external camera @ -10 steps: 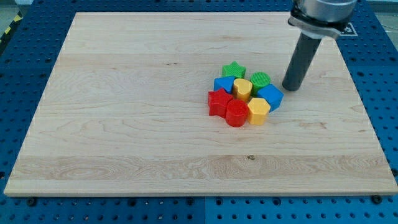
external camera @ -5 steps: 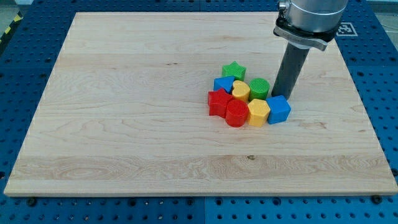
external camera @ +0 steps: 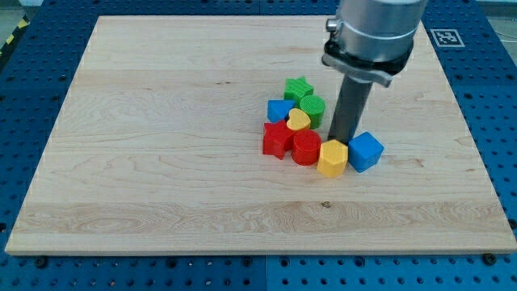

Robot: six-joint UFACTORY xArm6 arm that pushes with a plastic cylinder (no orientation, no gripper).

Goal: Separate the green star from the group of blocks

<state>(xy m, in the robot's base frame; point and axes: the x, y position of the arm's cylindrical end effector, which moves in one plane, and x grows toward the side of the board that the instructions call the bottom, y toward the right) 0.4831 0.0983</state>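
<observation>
The green star (external camera: pixel 297 87) sits at the top of the cluster, touching the green cylinder (external camera: pixel 313 108) and close to the blue block (external camera: pixel 280 111) on the left. Below them lie a yellow heart (external camera: pixel 299 121), a red star (external camera: pixel 277 139), a red cylinder (external camera: pixel 306 149) and a yellow hexagon (external camera: pixel 332 158). A blue cube (external camera: pixel 365 151) stands at the cluster's right end. My tip (external camera: pixel 339 140) is down inside the cluster, right of the green cylinder and just above the yellow hexagon, with the blue cube at its lower right.
The blocks lie on a pale wooden board (external camera: pixel 161 162) that rests on a blue perforated table (external camera: pixel 501 121). The arm's grey body (external camera: pixel 373 36) hangs over the board's upper right.
My tip has moved left and down into the cluster. The green star, green cylinder, blue block, yellow heart and red star slid left. The blue cube was pushed down and right, the yellow hexagon down and slightly left.
</observation>
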